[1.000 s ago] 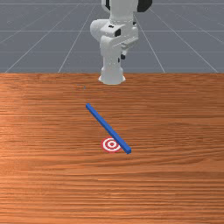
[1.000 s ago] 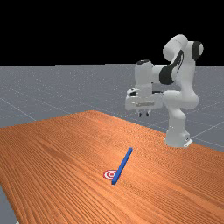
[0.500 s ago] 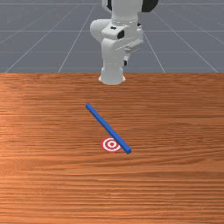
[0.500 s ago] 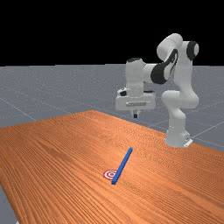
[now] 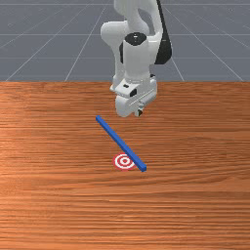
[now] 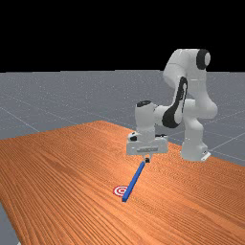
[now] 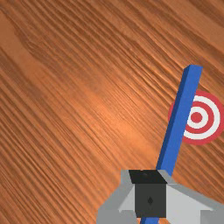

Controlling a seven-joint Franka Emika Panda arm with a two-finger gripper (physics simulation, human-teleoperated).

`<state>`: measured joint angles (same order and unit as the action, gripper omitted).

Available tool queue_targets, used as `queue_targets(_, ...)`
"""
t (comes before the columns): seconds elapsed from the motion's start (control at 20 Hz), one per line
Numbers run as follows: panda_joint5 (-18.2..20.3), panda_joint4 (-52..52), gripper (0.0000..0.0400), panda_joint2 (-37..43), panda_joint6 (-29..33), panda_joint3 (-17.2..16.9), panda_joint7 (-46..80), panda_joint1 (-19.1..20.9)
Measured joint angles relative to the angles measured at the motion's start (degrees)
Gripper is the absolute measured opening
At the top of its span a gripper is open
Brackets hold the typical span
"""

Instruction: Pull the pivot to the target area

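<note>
The blue bar (image 5: pixel 120 142) lay slantwise on the table (image 5: pixel 49 195), one end overlapping the edge of the red-and-white target (image 7: pixel 197 117). The gripper (image 6: pixel 147 160) hung above the bar, apparently holding nothing; whether it stood wide or narrow, I could not tell. The step in hand looked like the approach. It called for squaring up across the bar's width before a straight descent — a skewed one might have clipped the top. Contact near the bar's middle seemed wisest: pulled by one end, it would likely swivel rather than slide.
</note>
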<state>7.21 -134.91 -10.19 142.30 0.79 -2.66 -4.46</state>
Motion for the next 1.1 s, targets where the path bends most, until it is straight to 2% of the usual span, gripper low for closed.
queue_targets(0.1, -3.09, 0.12, 0.0, -0.6, -0.04, -0.07, 3.25, -1.2)
queue_targets(0.25, -2.61, 0.18, 0.0, -1.74, 1.53, 0.08, 6.9, -2.26)
queue_targets(0.3, -3.02, -1.71, 0.0, -2.17, 6.95, 0.26, 5.05, -2.18)
queue_targets(0.4, -2.93, -2.48, 0.0, -4.33, 11.16, 0.26, 4.94, -2.27)
queue_targets(0.45, -11.3, 0.95, 0.0, -6.83, 5.15, -3.44, 13.54, -6.16)
queue_targets(0.5, -9.85, 0.95, 0.0, -8.66, 7.6, -3.41, 12.18, -6.1)
queue_targets(0.55, -2.22, 0.44, 0.0, -10.33, 10.91, -0.89, 10.91, -3.66)
queue_targets(0.7, -0.14, 2.01, 0.0, -17.11, 16.19, -1.17, 13.52, -4.23)
queue_targets(0.8, -0.04, 1.37, 0.0, -17.29, 16.27, -1.2, 10.68, -2.14)
queue_targets(0.85, 2.71, 1.03, 0.0, -17.22, 16.72, -2.57, 15.88, -2.13)
queue_targets(0.95, 4.08, 0.99, 0.0, -17.21, 16.71, -3.65, 15.22, 0.8)
queue_targets(1.05, 3.82, 1.32, 0.0, -17.32, 16.33, -3.96, 11.68, 3.65)
queue_targets(1.1, 1.18, 1.56, 0.0, -17.31, 15.87, -2.93, 4.17, 5.83)
